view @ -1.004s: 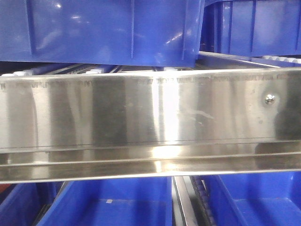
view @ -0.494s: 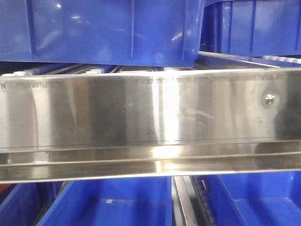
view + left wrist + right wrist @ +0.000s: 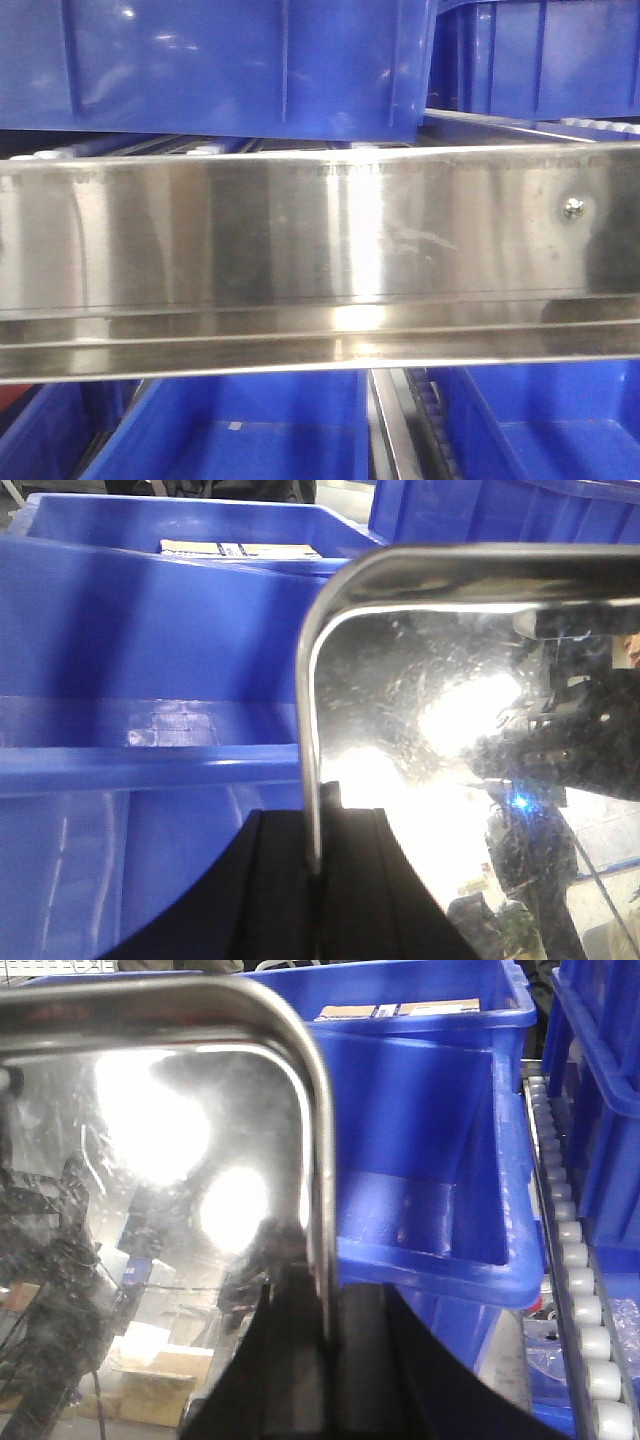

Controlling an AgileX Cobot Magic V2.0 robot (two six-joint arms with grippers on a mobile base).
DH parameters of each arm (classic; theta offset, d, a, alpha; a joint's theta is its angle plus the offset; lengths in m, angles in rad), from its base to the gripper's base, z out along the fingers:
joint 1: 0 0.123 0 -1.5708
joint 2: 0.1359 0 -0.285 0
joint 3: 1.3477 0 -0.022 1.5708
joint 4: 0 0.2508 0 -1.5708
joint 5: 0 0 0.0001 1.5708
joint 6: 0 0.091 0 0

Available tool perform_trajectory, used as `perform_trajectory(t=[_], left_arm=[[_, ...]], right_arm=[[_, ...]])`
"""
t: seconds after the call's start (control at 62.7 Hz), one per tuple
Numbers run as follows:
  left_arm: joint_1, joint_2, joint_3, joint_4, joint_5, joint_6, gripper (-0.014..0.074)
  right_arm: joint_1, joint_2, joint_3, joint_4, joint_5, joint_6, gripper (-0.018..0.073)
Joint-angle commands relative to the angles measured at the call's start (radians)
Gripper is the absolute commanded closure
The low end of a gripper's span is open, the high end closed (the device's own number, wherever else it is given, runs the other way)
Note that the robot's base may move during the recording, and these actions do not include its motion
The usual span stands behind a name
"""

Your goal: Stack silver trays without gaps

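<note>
A silver tray (image 3: 430,710) fills the right half of the left wrist view, its mirror-like surface facing the camera and its rolled rim (image 3: 308,730) running up and curving right. My left gripper (image 3: 316,865) is shut on that rim, one black finger on each side. In the right wrist view a silver tray (image 3: 150,1160) fills the left half, with its rim (image 3: 322,1190) on the right. There my right gripper (image 3: 328,1350) is shut on the rim. The tray is held up in front of blue bins. No tray or gripper shows in the front view.
A long steel shelf rail (image 3: 320,250) with a screw (image 3: 573,208) spans the front view, with blue bins above (image 3: 230,60) and below (image 3: 250,430). Blue bins stand behind the tray (image 3: 150,650) (image 3: 420,1110). A roller track (image 3: 590,1340) runs along the right.
The front view is almost the same. Only the reflections on the steel rail have shifted a little, and the bins sit very slightly differently in the frame.
</note>
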Motion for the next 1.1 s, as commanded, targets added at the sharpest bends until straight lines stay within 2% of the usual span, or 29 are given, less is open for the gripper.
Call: perform_trajectory(t=[0.0,1.084], left_arm=[[-0.011,-0.005,-0.009,-0.009,-0.038,-0.001,0.0614],[-0.011,-0.005,-0.009,-0.009,-0.038,-0.001,0.0614]], right_arm=[[-0.003,-0.012,-0.011,-0.022,-0.055,0.007,0.0638],[-0.003,-0.012,-0.011,-0.022,-0.079,0.007,0.0638]])
